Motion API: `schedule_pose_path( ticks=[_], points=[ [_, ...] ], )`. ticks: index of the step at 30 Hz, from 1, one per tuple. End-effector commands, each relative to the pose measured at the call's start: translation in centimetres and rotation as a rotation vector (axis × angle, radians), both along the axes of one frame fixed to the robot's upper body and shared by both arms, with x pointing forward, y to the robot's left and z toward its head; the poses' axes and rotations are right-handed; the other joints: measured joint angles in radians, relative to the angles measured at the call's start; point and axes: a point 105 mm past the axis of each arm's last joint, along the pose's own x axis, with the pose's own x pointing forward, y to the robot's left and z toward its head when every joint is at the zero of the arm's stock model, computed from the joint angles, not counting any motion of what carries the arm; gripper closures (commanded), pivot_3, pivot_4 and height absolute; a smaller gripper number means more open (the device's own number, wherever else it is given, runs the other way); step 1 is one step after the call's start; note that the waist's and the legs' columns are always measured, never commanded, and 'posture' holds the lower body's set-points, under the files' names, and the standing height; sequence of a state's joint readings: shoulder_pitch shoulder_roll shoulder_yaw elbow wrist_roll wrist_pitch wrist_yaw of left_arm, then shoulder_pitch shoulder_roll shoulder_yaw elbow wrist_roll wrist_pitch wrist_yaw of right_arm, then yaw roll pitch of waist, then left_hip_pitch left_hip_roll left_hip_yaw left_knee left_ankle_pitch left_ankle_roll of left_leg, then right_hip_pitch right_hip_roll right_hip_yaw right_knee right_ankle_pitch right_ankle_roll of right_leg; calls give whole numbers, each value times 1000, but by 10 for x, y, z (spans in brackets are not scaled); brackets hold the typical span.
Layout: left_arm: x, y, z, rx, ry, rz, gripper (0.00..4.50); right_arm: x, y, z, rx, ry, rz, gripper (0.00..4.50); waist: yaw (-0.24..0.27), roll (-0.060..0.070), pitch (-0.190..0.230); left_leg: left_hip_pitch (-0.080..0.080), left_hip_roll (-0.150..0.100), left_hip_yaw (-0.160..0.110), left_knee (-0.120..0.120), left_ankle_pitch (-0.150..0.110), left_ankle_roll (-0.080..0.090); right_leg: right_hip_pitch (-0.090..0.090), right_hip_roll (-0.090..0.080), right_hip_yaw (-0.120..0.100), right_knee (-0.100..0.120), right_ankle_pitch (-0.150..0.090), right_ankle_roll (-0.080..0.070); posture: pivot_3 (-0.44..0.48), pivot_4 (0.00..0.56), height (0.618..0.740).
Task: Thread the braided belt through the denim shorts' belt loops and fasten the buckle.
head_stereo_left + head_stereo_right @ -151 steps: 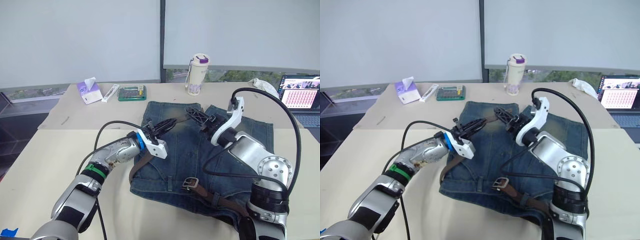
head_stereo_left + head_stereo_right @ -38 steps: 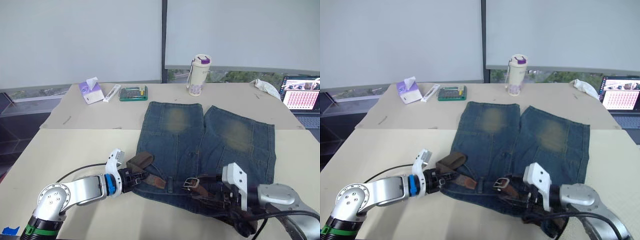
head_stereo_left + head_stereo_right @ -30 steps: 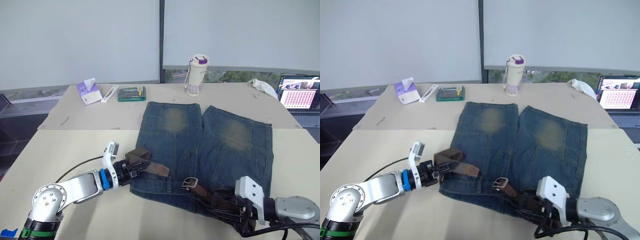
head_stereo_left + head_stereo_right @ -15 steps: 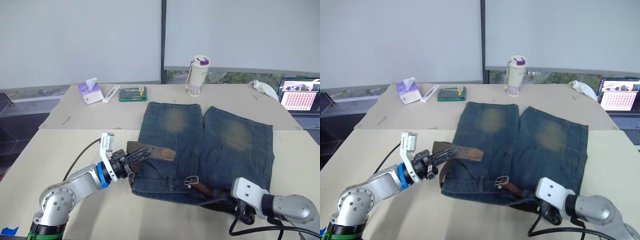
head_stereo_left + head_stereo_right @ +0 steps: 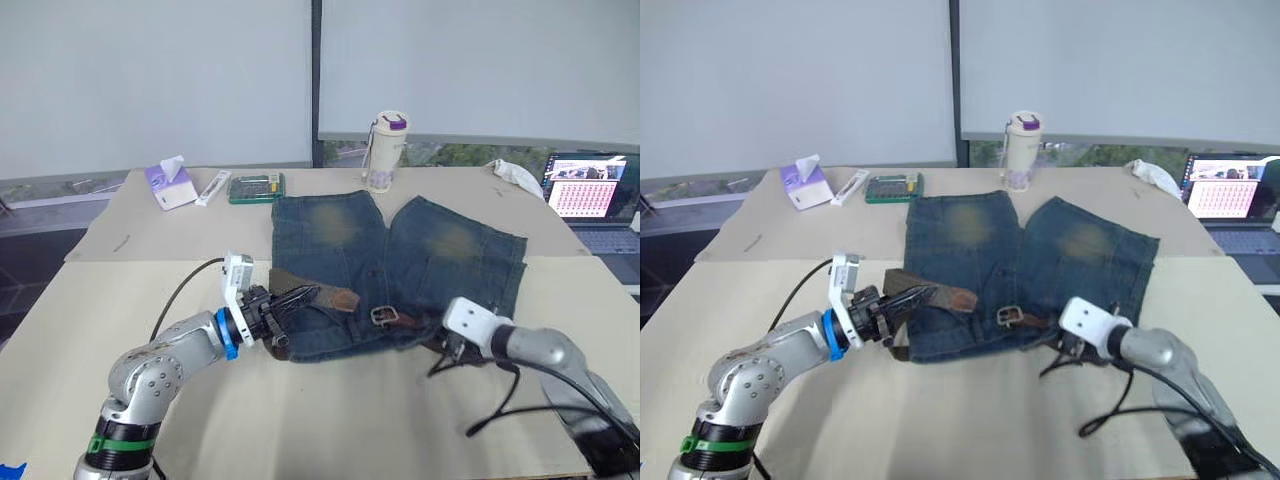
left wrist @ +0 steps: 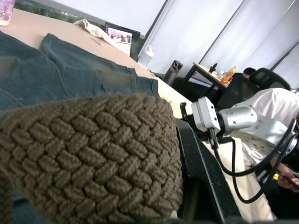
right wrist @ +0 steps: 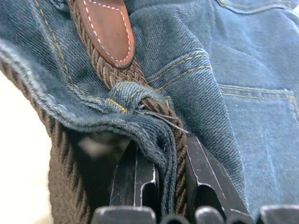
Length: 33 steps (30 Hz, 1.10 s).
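Note:
The denim shorts [image 5: 440,245] lie flat on the table, waistband toward me. The braided belt [image 5: 318,297] runs along the waistband, and its buckle [image 5: 383,316] rests near the middle. My left gripper [image 5: 283,313] is at the waistband's left end, shut on the belt's brown strap [image 6: 88,158]. My right gripper [image 5: 441,347] is at the waistband's right end. In the right wrist view its fingers [image 7: 204,173] are shut on a fold of denim with a strand of belt [image 7: 174,154] in it, just below one of the belt loops [image 7: 127,97].
At the table's far side stand a bottle [image 5: 382,152], a tissue box [image 5: 165,185], a white tube [image 5: 213,187] and a green tray [image 5: 253,187]. A laptop [image 5: 585,190] and white cloth [image 5: 510,172] sit far right. A black cable [image 5: 500,400] trails beside my right arm.
The camera view has shifted. The belt's free end now lies farther right, closer to the buckle. My right gripper has come down from above the shorts' far side to the waistband's right end.

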State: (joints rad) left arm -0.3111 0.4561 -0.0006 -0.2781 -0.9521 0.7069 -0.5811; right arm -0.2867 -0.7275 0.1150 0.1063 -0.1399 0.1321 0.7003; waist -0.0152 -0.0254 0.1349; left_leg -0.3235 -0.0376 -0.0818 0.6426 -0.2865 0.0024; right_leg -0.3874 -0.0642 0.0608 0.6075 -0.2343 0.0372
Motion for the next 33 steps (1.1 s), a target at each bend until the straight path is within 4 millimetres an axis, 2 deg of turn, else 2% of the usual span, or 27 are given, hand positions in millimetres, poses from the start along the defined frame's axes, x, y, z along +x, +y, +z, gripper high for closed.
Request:
schedule_pose_path(
  ticks=[1,2,4,6,10,11,14,18,22,27,33],
  points=[
    [9,3,8,5,-53,34,4500,-2,6,2,68,18,15,4350,1,1,0,0,1,0,0,0,0,0,0,0,1,0,0,0,150,740],
    [11,5,6,8,-46,49,4500,-9,10,6,107,40,47,4350,1,1,0,0,1,-1,0,0,0,0,0,0,1,0,0,0,150,740],
    [12,9,3,14,-27,75,4500,-26,16,10,129,84,131,3324,2,2,0,0,3,-1,-1,-1,1,-1,1,0,1,0,0,0,150,740],
    [12,13,-1,26,-5,99,4500,-43,14,14,139,137,166,2675,4,4,0,0,3,-2,-1,-1,1,-1,1,0,1,0,0,0,150,740],
    [17,24,-15,37,106,193,4500,-71,13,37,205,164,221,1315,6,6,1,0,2,-2,-1,-2,2,-1,-1,0,2,-1,1,0,150,740],
    [17,25,-17,40,133,208,4500,-77,14,41,217,171,237,898,6,6,1,0,2,-2,-1,-2,2,-1,-2,0,2,-1,1,0,150,740],
    [16,23,-31,61,266,217,4500,-91,20,58,273,155,292,31,6,6,2,0,2,-2,-1,-2,2,-1,-2,0,2,-2,4,0,150,740],
    [23,22,-45,56,410,283,4500,-95,33,72,358,117,327,31,6,5,2,0,1,-2,-1,-2,2,-1,-2,0,3,-2,4,0,150,740],
    [27,15,-53,16,533,327,4500,-97,49,77,429,80,361,31,8,5,2,0,1,-3,-1,-2,2,-1,-2,0,3,-2,4,0,150,740],
    [29,8,-60,1,620,371,4500,-99,53,68,409,94,354,31,18,4,3,0,-1,-3,-1,-2,1,-1,-4,0,3,-2,4,0,150,740],
    [21,-14,-73,-19,729,361,4500,-97,59,58,385,97,343,31,28,3,4,0,-3,-3,-1,-2,0,-1,-6,0,2,-2,4,0,150,740]
  ],
)
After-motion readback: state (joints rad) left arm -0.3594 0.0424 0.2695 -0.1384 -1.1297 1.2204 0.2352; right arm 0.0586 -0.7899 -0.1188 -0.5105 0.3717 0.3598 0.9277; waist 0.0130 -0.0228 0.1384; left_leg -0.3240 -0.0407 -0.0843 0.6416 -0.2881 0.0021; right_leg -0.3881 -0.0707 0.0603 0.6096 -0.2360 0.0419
